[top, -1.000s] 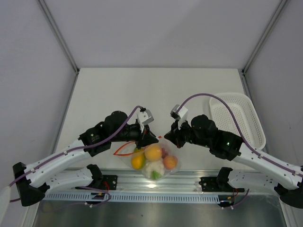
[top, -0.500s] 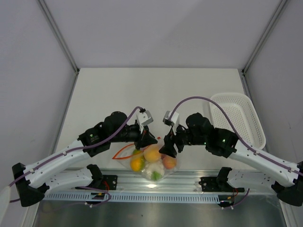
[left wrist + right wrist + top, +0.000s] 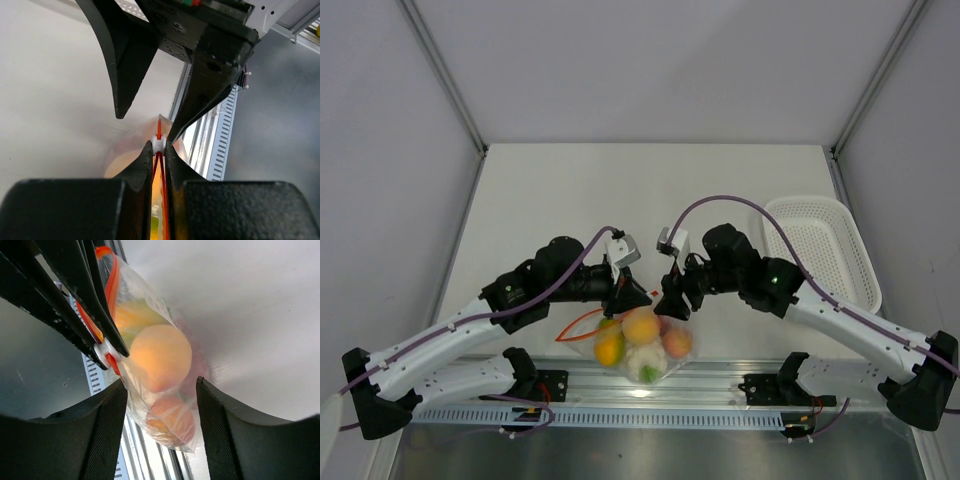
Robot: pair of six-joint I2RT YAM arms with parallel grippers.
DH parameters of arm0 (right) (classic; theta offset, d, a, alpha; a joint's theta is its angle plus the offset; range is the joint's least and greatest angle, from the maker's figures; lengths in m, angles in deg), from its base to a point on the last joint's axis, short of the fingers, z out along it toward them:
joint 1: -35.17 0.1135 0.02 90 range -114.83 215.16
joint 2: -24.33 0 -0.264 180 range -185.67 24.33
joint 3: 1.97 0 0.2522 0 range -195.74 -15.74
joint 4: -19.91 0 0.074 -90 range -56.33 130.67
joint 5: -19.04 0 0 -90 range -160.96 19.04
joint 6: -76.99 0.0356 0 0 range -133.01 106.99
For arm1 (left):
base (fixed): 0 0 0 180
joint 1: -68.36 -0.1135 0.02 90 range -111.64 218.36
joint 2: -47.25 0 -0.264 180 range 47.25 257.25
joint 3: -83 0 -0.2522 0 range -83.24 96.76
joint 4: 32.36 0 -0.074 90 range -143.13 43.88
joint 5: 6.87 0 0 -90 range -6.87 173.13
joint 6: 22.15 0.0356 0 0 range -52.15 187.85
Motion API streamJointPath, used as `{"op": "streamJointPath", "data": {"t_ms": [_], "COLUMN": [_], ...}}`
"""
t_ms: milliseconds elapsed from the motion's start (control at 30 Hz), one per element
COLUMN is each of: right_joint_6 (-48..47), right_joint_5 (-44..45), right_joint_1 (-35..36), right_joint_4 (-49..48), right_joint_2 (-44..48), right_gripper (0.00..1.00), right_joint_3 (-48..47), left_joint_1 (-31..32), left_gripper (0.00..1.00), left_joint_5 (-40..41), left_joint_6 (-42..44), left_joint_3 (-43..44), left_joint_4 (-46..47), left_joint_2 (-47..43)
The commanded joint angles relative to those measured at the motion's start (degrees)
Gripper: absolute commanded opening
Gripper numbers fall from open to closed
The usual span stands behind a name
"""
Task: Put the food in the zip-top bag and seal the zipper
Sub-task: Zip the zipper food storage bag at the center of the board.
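Observation:
The clear zip-top bag (image 3: pixel 667 362) hangs near the table's front edge with the food inside: an orange fruit (image 3: pixel 642 326), a yellow fruit (image 3: pixel 611 344) and a white-green piece (image 3: pixel 643 362). My left gripper (image 3: pixel 632 297) (image 3: pixel 159 145) is shut on the white end of the red-orange zipper (image 3: pixel 159 129). The zipper's two strips stand apart below the pinch, and the rest loops out to the left (image 3: pixel 582 318). My right gripper (image 3: pixel 672 305) (image 3: pixel 160 382) is open, its fingers on either side of the bag's right part, with an orange fruit (image 3: pixel 160 357) below them.
A white perforated basket (image 3: pixel 820 250) stands at the right edge of the table. A metal rail (image 3: pixel 650 395) with both arm bases runs along the near edge, right under the bag. Grey walls close in the left, right and far sides.
My right gripper has opened and moved left, from beside the bag to straddling its right part. The left gripper has kept its pinch on the zipper end and hardly moved.

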Motion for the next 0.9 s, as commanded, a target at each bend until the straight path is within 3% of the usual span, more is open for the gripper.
{"op": "streamJointPath", "data": {"t_ms": [0, 267, 300, 500, 633, 867], "right_joint_6": [-1.35, -0.39, -0.13, 5.84, 13.66, 21.58], "right_joint_5": [-5.45, -12.49, -12.93, -9.51, -1.96, 7.46], "right_joint_1": [-1.02, -0.76, -0.76, -0.85, -0.76, -1.54], "right_joint_4": [-4.93, -9.86, -10.21, -17.76, -26.63, -35.08], "right_joint_2": [-0.91, -4.78, -4.87, 0.04, 6.28, 10.16], "right_gripper": [0.58, 0.17, 0.02, 0.00, 0.00, 0.00], "right_joint_3": [-2.09, -1.04, -0.78, 4.48, 9.33, 12.94], "left_joint_1": [0.30, 0.30, 0.21, 0.21, 0.21, 0.21], "left_gripper": [0.01, 0.01, 0.01, 0.01, 0.00, 0.01], "left_joint_5": [-1.87, -1.87, -1.43, 2.34, 10.77, 10.27], "left_joint_6": [1.00, 1.09, 1.09, 0.12, -3.30, -4.45], "left_joint_3": [0.59, 0.23, 0.15, -0.47, -1.17, -1.78], "left_joint_4": [1.75, 2.19, 2.10, 1.05, -0.27, -1.07], "left_joint_2": [-0.71, -0.62, -0.71, -0.53, -0.88, -0.88]}}
